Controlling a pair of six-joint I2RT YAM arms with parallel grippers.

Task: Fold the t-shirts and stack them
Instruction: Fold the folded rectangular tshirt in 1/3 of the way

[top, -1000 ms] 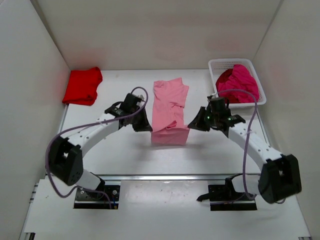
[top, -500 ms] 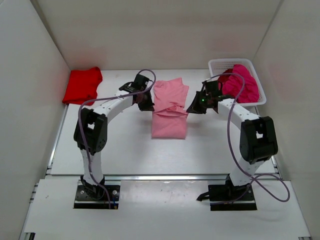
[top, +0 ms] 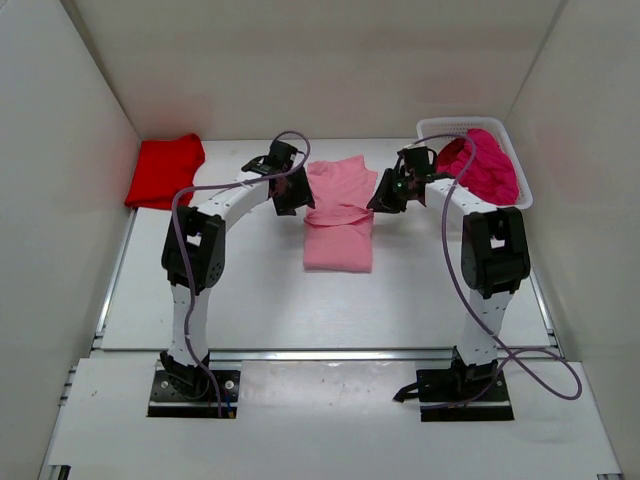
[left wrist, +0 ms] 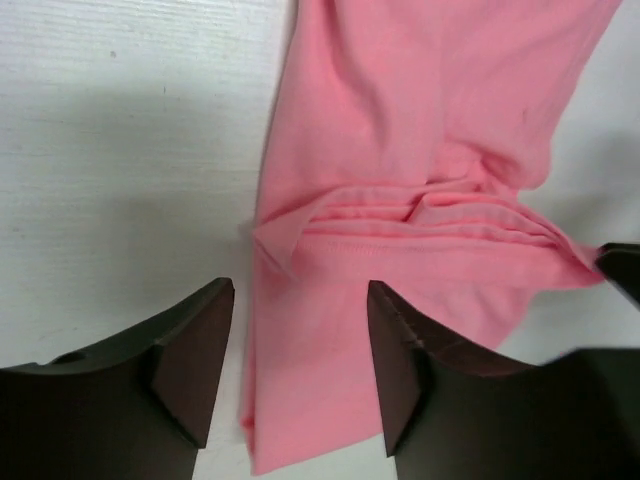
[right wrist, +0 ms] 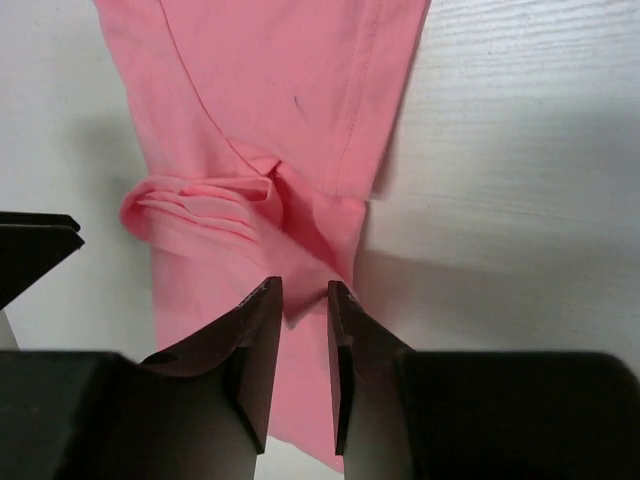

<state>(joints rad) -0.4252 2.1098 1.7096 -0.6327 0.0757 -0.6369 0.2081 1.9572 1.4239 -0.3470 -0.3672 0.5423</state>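
Your left fingers [left wrist: 190,350] have just spread, free of the pink t-shirt [top: 338,215], which lies shorter on the tabletop [top: 250,290], a bunched pleat across its middle. Right fingers [right wrist: 250,350] barely parted at its edge; grip undeterminable. Fold looks untidy.

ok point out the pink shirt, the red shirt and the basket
pink t-shirt [top: 338,245], top view, middle of the lower folded part
red t-shirt [top: 165,172], top view, centre of the cloth
white basket [top: 450,123], top view, far rim
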